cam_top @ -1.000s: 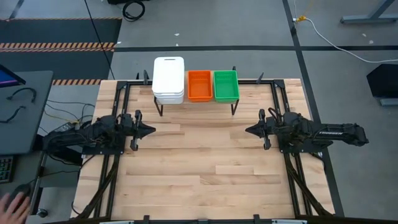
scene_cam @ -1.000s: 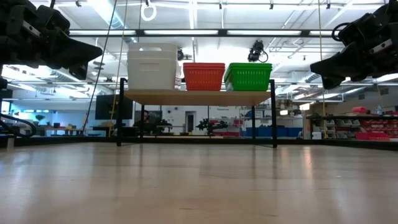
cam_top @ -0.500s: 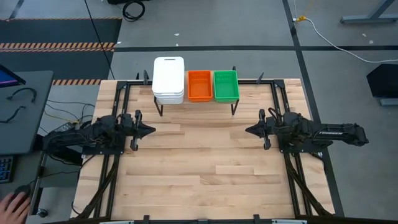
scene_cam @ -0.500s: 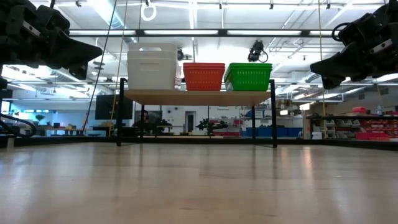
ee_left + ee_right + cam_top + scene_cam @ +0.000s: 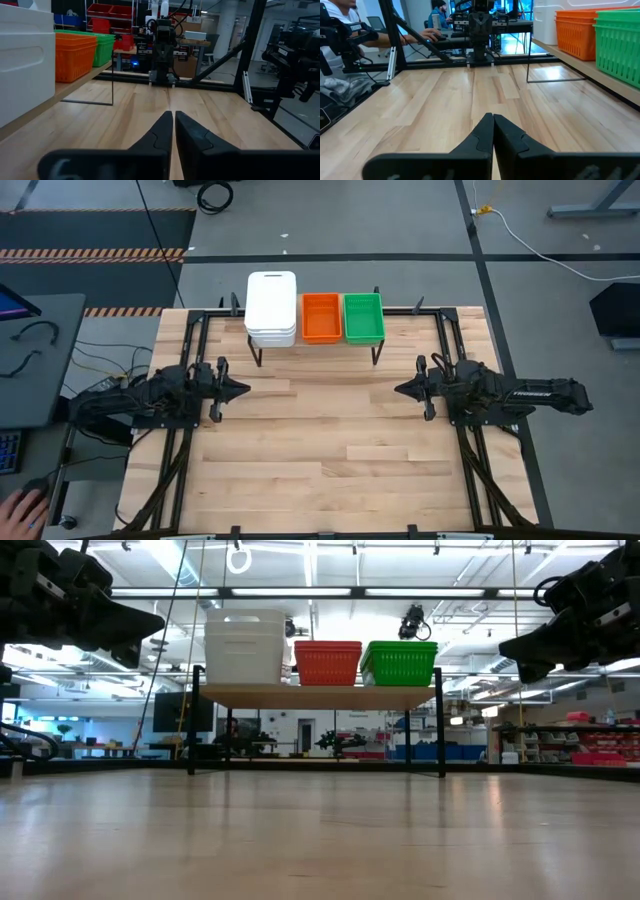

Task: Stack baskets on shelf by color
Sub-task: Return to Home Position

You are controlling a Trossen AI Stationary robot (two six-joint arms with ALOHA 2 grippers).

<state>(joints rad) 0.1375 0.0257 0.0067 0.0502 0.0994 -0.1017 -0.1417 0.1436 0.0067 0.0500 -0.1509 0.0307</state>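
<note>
White baskets [image 5: 271,308], orange baskets [image 5: 321,317] and green baskets [image 5: 363,317] stand in three stacks on the shelf [image 5: 315,696] at the counter's [image 5: 320,460] far edge. Nothing has shifted since a second ago. The left tool [image 5: 244,390] and right tool [image 5: 399,390], both pressed together, hang empty near the side edges, so the job looks done.

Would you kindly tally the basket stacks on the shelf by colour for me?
White stack: 1
Orange stack: 1
Green stack: 1
Total: 3 stacks, side by side on the shelf; how many baskets are in each stack cannot be told.
</note>
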